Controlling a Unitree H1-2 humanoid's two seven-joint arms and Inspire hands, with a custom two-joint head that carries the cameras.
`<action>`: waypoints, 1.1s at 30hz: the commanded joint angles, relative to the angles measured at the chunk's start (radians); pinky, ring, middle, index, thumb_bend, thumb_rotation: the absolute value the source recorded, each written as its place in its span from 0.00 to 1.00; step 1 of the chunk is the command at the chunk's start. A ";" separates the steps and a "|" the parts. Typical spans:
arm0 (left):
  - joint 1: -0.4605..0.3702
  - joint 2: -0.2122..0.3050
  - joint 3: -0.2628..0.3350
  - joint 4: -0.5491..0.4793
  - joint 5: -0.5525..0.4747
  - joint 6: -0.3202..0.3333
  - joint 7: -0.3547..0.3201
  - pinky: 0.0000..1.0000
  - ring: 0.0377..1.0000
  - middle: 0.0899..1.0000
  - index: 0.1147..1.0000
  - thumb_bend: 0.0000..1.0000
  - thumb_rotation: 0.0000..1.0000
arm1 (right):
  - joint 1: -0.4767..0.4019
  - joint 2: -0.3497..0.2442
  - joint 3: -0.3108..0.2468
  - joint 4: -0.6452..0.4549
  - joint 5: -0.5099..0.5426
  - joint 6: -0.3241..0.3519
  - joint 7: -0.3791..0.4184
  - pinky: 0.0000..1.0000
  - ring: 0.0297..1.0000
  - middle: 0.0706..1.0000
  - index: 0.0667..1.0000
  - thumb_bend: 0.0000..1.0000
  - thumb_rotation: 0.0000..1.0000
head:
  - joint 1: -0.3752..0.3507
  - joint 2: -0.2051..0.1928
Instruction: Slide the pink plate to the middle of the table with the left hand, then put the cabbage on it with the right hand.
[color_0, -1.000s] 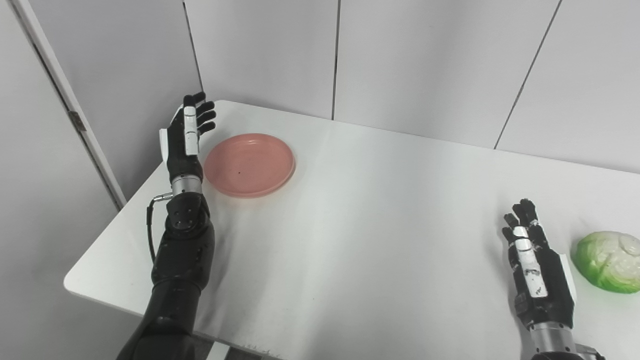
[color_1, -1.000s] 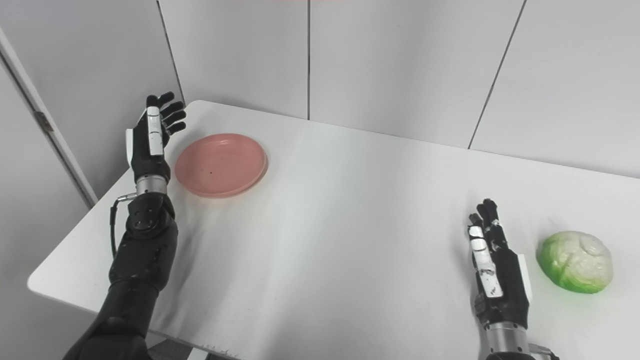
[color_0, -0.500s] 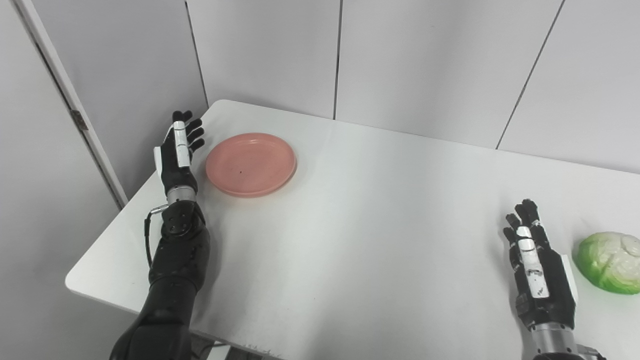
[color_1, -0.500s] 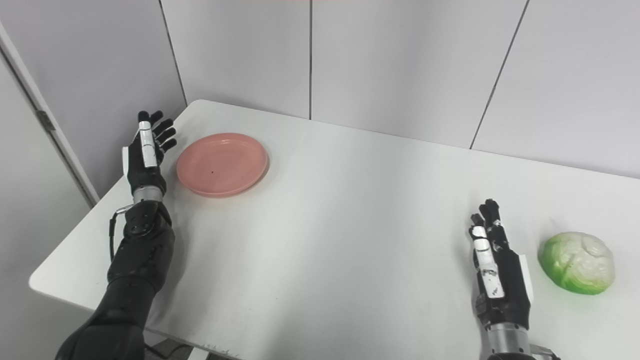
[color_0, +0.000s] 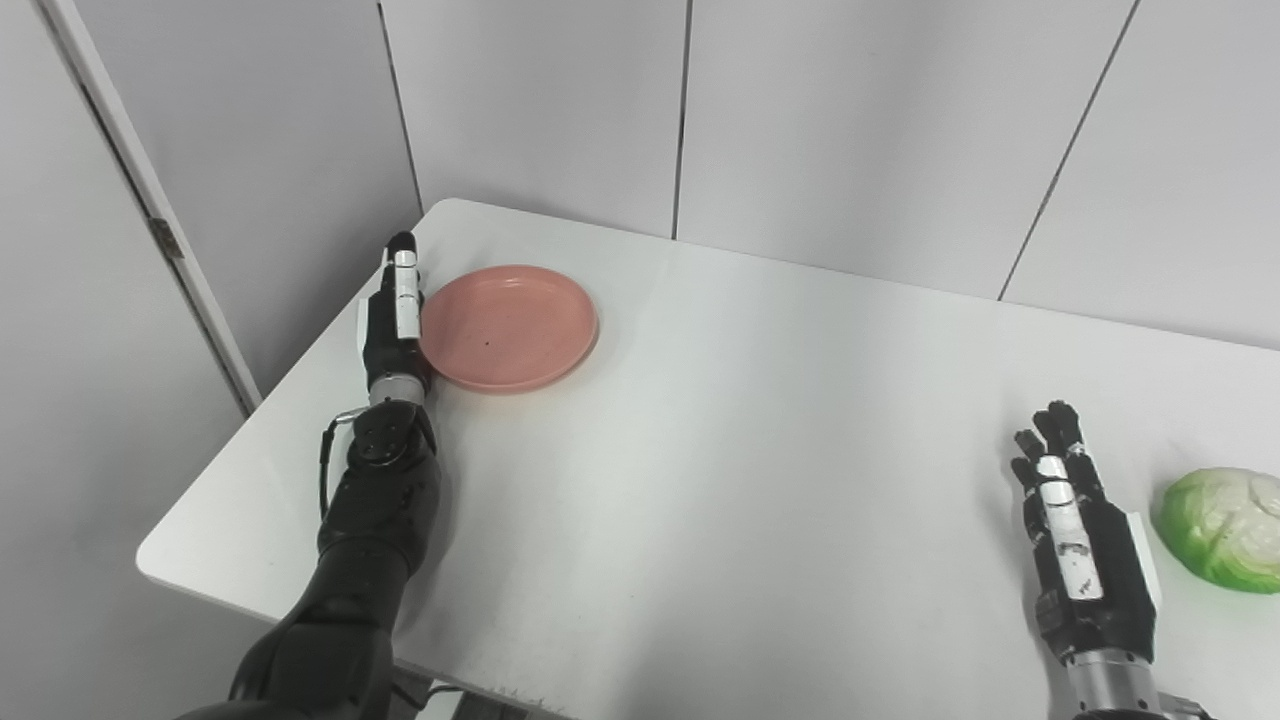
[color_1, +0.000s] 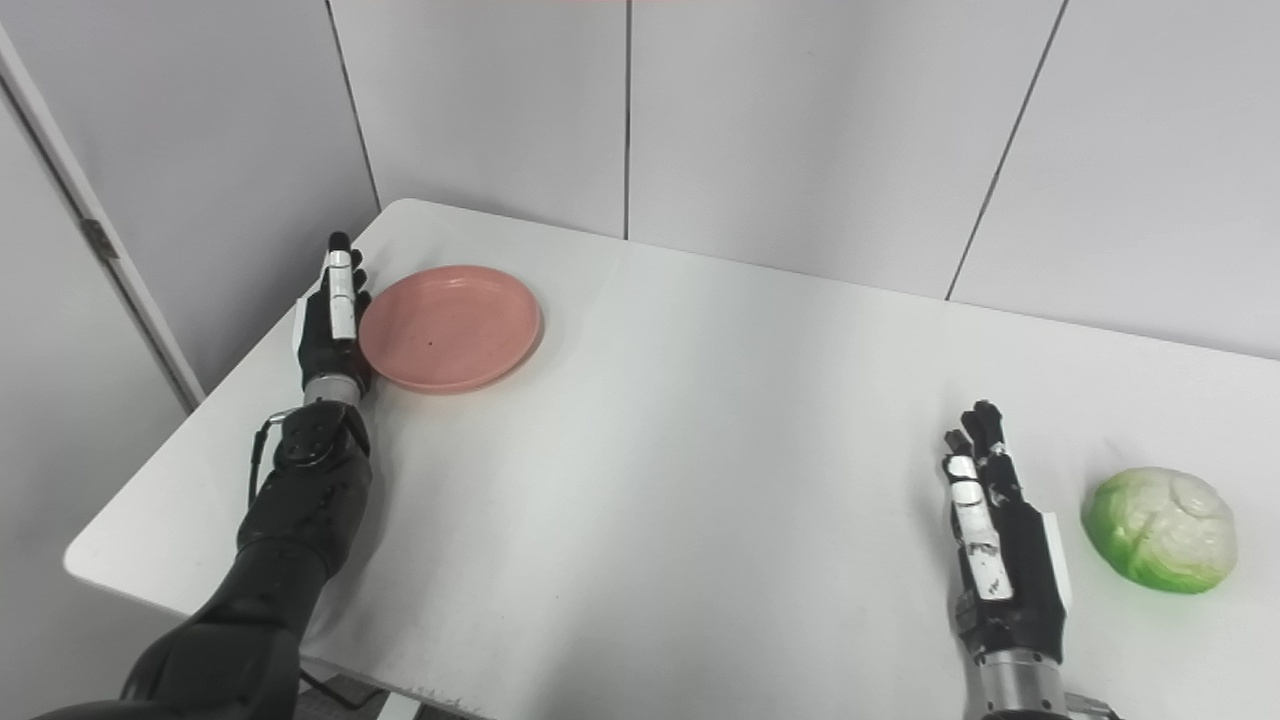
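Pink plate (color_0: 508, 327) sits far left on my bench (color_0: 720, 440), left hand (color_0: 393, 315) flat against its left rim, fingers extended; right hand (color_0: 1080, 545) open beside the cabbage (color_0: 1220, 527).

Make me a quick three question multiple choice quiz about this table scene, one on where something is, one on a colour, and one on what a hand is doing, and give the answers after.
1. Where does the pink plate sit on the table?
A. near the far left corner
B. in the middle
C. beside the cabbage

2. What colour is the cabbage?
A. purple
B. green and white
C. orange

3. What is the right hand doing?
A. holding the cabbage
B. pressing on the plate
C. open, holding nothing, beside the cabbage

Answers:
1. A, the plate lies by the far left corner with the left hand at its left rim.
2. B, its leaves are bright green fading to white on top.
3. C, its fingers are spread and a gap of bare table separates it from the cabbage.
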 joint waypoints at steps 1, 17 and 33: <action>-0.049 0.021 -0.013 -0.003 -0.007 0.004 -0.041 1.00 1.00 1.00 1.00 0.87 1.00 | 0.021 -0.005 -0.007 0.004 0.007 -0.018 0.008 1.00 0.97 0.97 0.96 0.68 0.73 | -0.003 0.002; -0.047 -0.010 -0.072 -0.040 0.019 0.099 -0.036 1.00 0.99 0.96 0.97 0.86 1.00 | 0.014 -0.001 -0.008 0.013 0.005 -0.025 0.004 0.99 0.96 0.96 0.95 0.72 0.71 | -0.010 0.003; -0.028 -0.024 -0.127 -0.084 -0.030 0.146 -0.229 0.92 0.91 0.88 0.87 0.97 1.00 | 0.016 0.005 -0.006 0.004 -0.008 -0.019 -0.008 0.98 0.95 0.96 0.95 0.70 0.72 | -0.016 0.002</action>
